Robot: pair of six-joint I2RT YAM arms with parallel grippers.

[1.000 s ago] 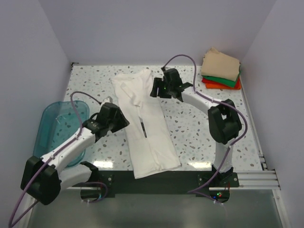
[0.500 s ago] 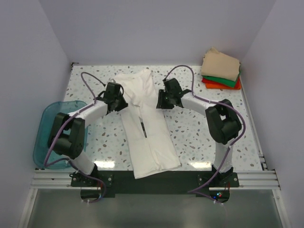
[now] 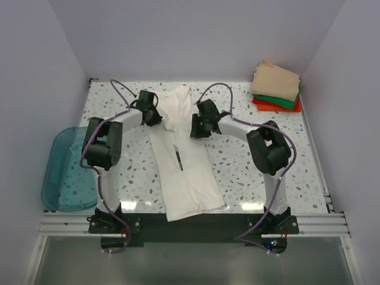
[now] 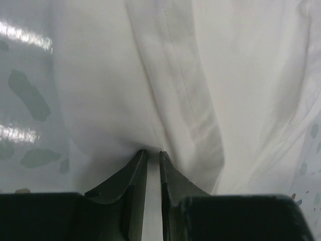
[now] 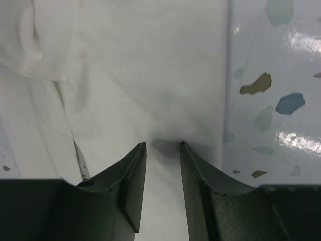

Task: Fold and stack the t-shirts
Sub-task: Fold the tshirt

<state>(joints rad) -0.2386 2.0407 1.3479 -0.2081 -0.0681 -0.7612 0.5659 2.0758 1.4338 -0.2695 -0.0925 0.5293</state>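
A large white t-shirt (image 3: 187, 172) lies folded into a long strip down the middle of the speckled table (image 3: 249, 160), a small black print on its front. My left gripper (image 3: 153, 118) is at the strip's upper left edge; in the left wrist view its jaws (image 4: 152, 151) are nearly together, with white cloth (image 4: 170, 75) bunched at the tips. My right gripper (image 3: 195, 129) is at the upper right edge, and its jaws (image 5: 163, 144) stand a little apart with white cloth (image 5: 150, 75) between them. Folded tan (image 3: 276, 82), green (image 3: 280, 101) and orange-red (image 3: 263, 106) t-shirts are stacked at the back right.
A translucent teal bin (image 3: 66, 172) sits at the table's left edge, beside the left arm. Walls close in the table at the left, back and right. A metal rail (image 3: 314, 222) runs along the near edge by the arm bases.
The left arm swung from near the bin up to the shirt's upper left edge and closed its jaws. The right gripper moved slightly down and left onto the right edge and narrowed its jaws.
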